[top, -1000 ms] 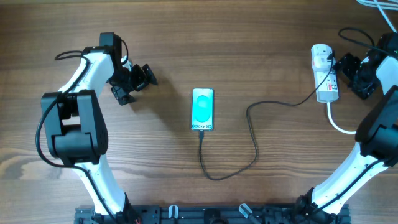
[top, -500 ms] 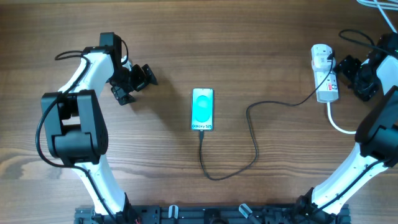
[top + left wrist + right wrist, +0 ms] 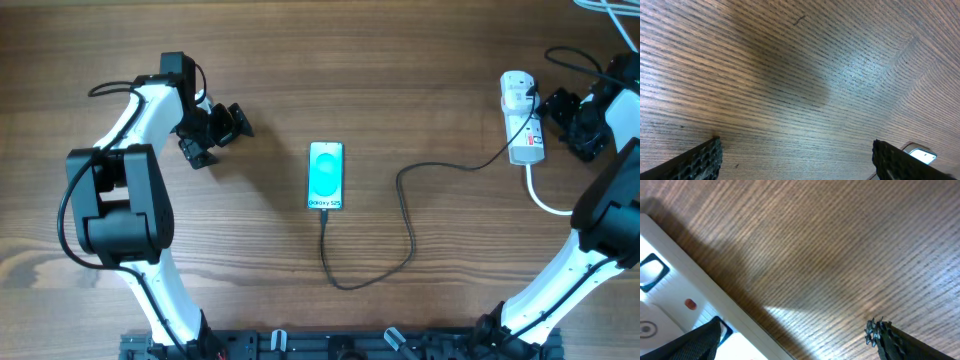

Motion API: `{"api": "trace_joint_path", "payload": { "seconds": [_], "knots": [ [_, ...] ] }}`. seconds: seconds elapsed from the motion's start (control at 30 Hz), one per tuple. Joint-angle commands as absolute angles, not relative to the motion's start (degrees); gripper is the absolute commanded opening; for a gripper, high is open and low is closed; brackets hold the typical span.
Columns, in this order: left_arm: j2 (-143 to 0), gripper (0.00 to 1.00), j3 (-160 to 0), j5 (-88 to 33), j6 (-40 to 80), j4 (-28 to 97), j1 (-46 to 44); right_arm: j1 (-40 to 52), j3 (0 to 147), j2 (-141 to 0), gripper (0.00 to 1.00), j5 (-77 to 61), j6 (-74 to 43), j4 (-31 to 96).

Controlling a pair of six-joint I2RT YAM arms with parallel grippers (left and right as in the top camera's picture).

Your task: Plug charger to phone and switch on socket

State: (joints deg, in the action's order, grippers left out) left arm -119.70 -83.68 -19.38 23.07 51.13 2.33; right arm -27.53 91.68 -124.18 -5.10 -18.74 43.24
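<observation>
The phone lies in the table's middle, teal screen lit, white band at its near end. The thin black charger cable runs from the phone's near end, loops right and up to the black plug in the white socket strip at the far right. My left gripper is open and empty, far left of the phone; the left wrist view shows the phone's corner. My right gripper is open just right of the socket; the right wrist view shows the socket's white body beside one finger.
A thicker white cable leaves the socket's near end toward the right arm's base. More white cables show at the top right corner. The table is bare wood.
My right gripper has stayed just right of the socket. The left arm, phone and cable have not moved.
</observation>
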Motion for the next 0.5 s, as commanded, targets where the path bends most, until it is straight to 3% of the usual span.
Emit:
{"api": "trace_joint_path", "payload": {
  "seconds": [0.0,0.47],
  "knots": [
    [-121.0,1.00,-82.4,-18.2,22.8,51.0,2.5,-26.5,91.4,-124.6,1.00,-7.6,-18.0,43.9],
    [-121.0,1.00,-82.4,-18.2,22.8,51.0,2.5,-26.4,89.6,-124.7,1.00,-7.6,-18.1,43.9]
  ]
}}
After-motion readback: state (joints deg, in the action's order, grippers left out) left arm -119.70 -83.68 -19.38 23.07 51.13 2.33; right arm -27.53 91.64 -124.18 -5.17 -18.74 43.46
